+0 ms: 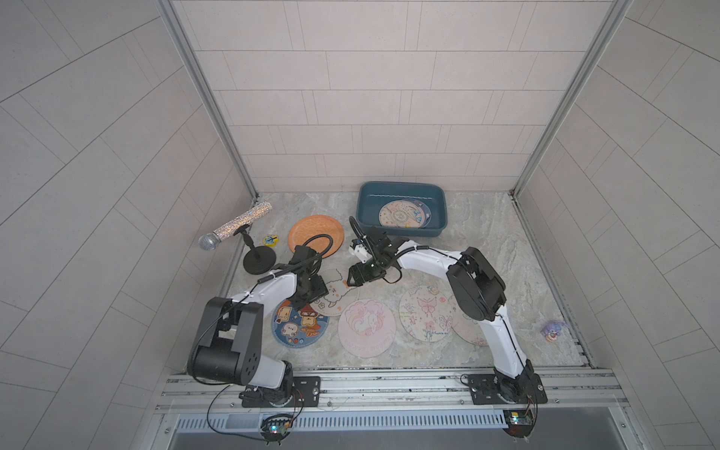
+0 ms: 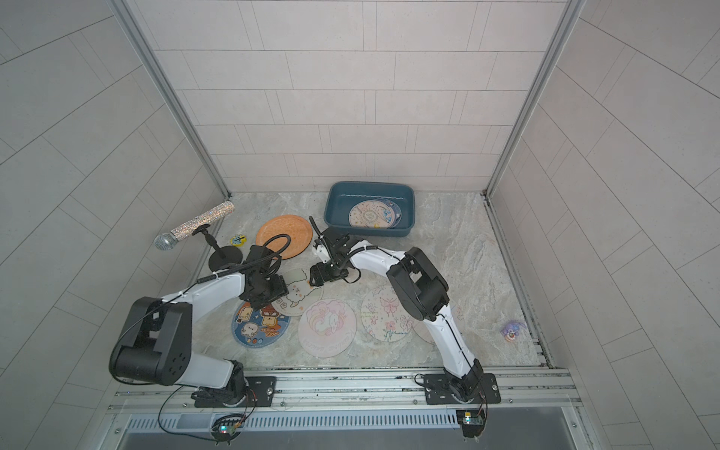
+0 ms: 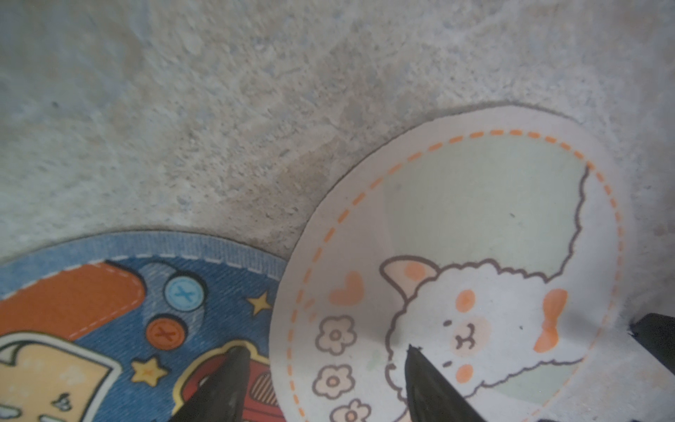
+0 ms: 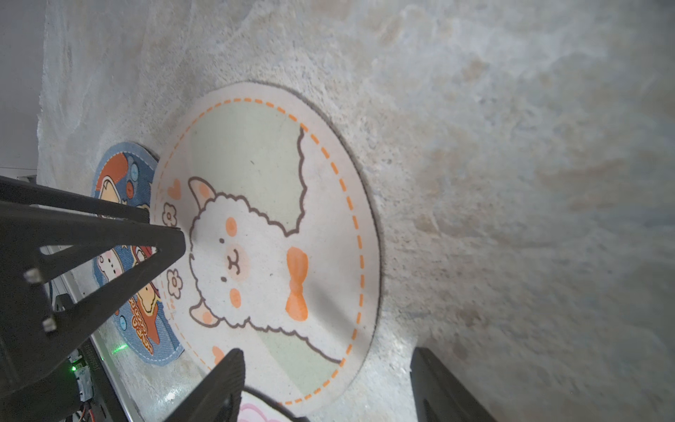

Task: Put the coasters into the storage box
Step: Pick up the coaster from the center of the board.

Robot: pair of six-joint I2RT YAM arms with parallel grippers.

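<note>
Task partly done: a few coasters [image 1: 403,213] lie in the box [image 1: 401,191] beyond the right gripper [image 4: 327,352], six lie outside it, and this and the left gripper [image 3: 328,365], jaws apart and empty, straddle the alpaca coaster [image 3: 475,219].

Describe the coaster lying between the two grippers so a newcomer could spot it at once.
From the teal storage box at the back of the table, go to the orange coaster beside it. Just nearer the robot lies the cream coaster, its edge over the blue coaster. Only it shows a fluffy white alpaca with an orange bow inside a dashed orange ring.
</note>
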